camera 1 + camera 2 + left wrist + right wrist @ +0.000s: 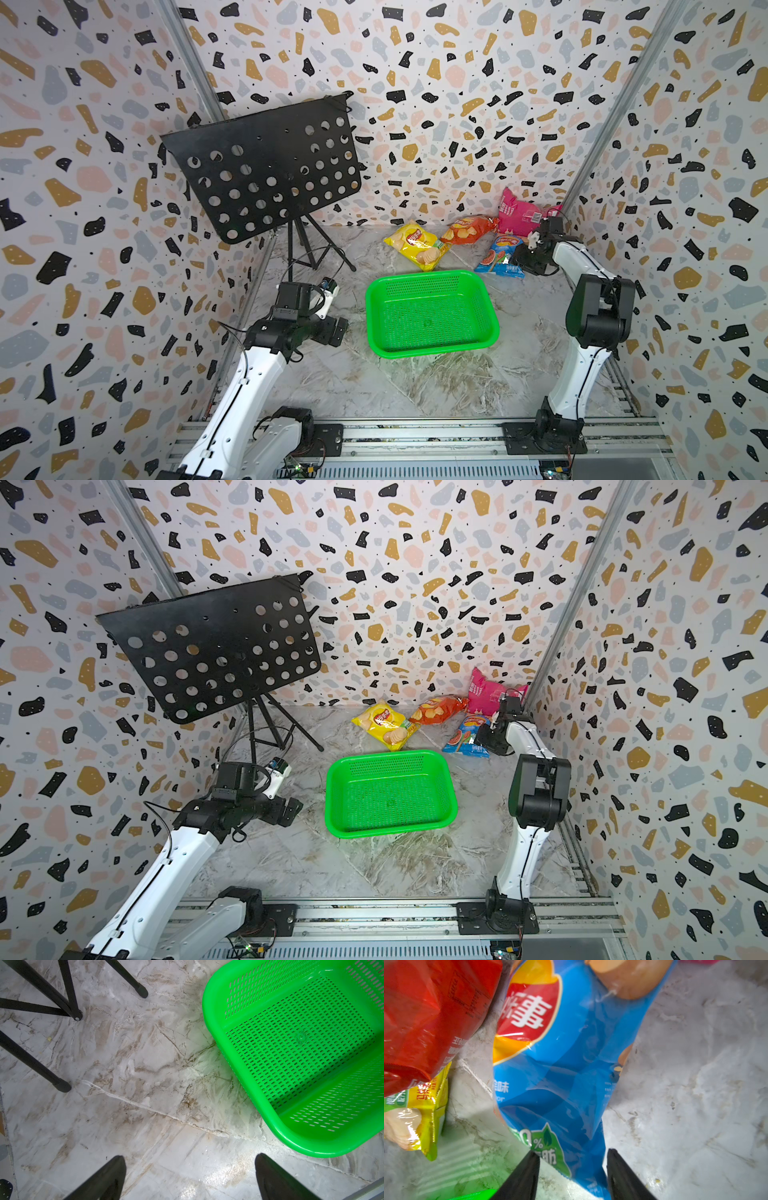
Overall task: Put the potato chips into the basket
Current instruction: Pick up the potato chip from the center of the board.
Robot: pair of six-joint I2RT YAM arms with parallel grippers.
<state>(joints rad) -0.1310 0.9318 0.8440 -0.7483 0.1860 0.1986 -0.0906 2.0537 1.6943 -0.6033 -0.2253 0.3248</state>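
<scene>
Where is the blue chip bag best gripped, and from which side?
Take the blue Lay's bag at its flat end nearest the green basket, from above. It lies flat, that end looks thinner, and the orange-red bag lies beside the far end. The right gripper straddles it.

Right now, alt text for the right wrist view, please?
The right claw straddles one end of the blue chip bag on the marble table; grip unclear. An orange-red bag and a yellow bag lie beside it.
</scene>
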